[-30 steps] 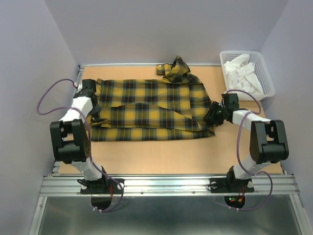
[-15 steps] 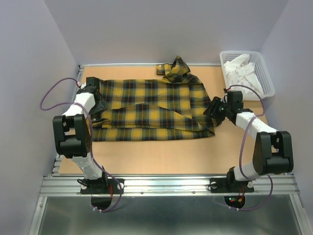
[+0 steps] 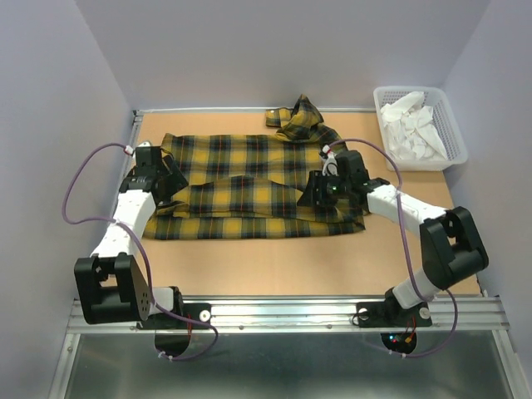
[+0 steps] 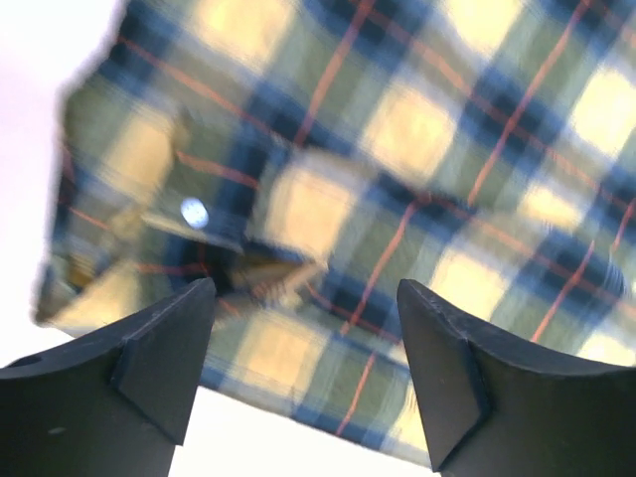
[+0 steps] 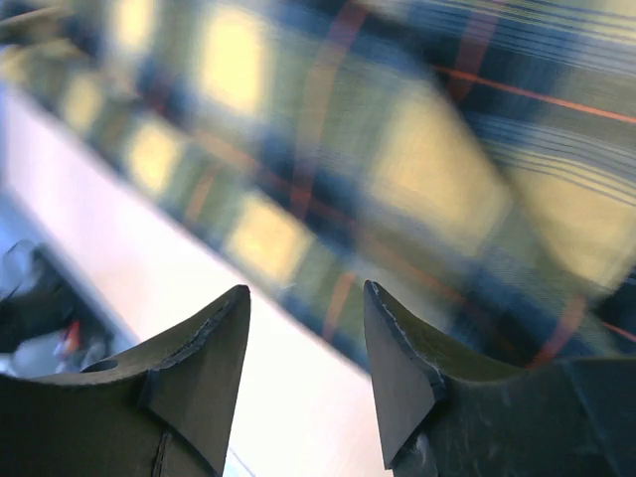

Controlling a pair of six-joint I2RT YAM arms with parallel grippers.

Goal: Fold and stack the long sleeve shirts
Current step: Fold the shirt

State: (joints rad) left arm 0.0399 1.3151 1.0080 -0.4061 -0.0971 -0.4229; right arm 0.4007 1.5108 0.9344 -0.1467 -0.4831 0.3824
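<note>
Plaid shirt (image 3: 249, 189) may bunch if my 2 open, empty tools, left gripper (image 4: 303, 298) and right gripper (image 5: 306, 298), snag it.

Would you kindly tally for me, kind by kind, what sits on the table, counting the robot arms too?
Plaid shirt: 1
White basket: 1
White cloths in the basket: too bunched to count
Robot arms, left and right: 2
Total: 4, cloths aside

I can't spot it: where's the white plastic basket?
In the top view, the white plastic basket sits at the far right corner of the wooden table, right of the yellow and black plaid shirt.
</note>
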